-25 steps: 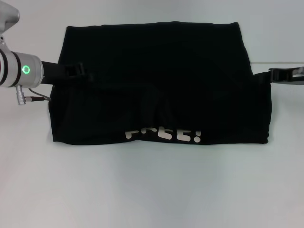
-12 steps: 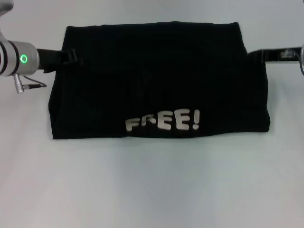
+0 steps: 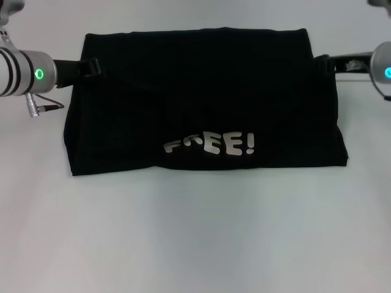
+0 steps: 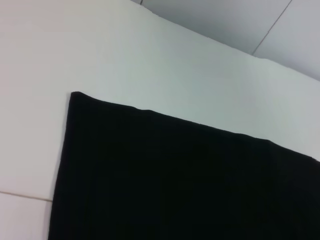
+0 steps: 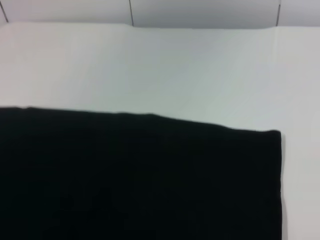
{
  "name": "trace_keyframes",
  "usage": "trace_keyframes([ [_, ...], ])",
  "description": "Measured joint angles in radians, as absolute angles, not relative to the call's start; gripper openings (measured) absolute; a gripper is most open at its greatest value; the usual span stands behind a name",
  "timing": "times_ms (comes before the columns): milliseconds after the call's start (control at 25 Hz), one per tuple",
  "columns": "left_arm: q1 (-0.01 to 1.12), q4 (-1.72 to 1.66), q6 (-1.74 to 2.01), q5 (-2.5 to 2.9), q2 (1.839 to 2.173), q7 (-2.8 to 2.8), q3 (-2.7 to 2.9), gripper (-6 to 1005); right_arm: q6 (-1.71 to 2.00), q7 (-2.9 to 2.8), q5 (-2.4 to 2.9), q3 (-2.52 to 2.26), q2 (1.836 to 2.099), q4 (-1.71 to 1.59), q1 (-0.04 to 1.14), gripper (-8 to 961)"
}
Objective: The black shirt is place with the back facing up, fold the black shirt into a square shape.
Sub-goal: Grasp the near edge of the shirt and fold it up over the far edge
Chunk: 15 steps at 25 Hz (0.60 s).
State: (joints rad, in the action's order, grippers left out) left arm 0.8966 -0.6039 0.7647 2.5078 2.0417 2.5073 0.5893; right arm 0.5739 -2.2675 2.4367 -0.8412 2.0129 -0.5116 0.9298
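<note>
The black shirt [image 3: 201, 97] lies across the table as a wide rectangle. Its near part is folded over, with the white letters "FREE!" [image 3: 211, 144] facing up. My left gripper [image 3: 91, 66] is at the shirt's left edge and my right gripper [image 3: 324, 63] is at its right edge. Each is shut on the folded-over layer and holds it near the far hem. The black fingers merge with the cloth. The left wrist view shows a far corner of the shirt [image 4: 175, 180], and the right wrist view shows the other far corner [image 5: 140, 175].
The white table [image 3: 195, 244] extends in front of the shirt and to both sides. A table seam and a wall edge show behind the shirt in the wrist views.
Both grippers have moved away from me toward the shirt's far edge, carrying the folded layer. The letters "FREE!" have shifted farther back.
</note>
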Motion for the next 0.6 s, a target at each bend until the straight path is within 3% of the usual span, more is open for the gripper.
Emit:
trace_keyframes([
  [200, 0.896, -0.606, 0.737, 2.508, 2.051, 2.509, 0.599, 197, 0.499, -2.267, 2.439, -0.912, 2.036, -0.491, 0.930, 73],
  [600, 0.895, -0.606, 0.714, 2.506, 2.071, 2.502, 0.605, 205, 0.465, -2.267, 2.437, -0.919, 2.042, -0.489, 0.931, 74],
])
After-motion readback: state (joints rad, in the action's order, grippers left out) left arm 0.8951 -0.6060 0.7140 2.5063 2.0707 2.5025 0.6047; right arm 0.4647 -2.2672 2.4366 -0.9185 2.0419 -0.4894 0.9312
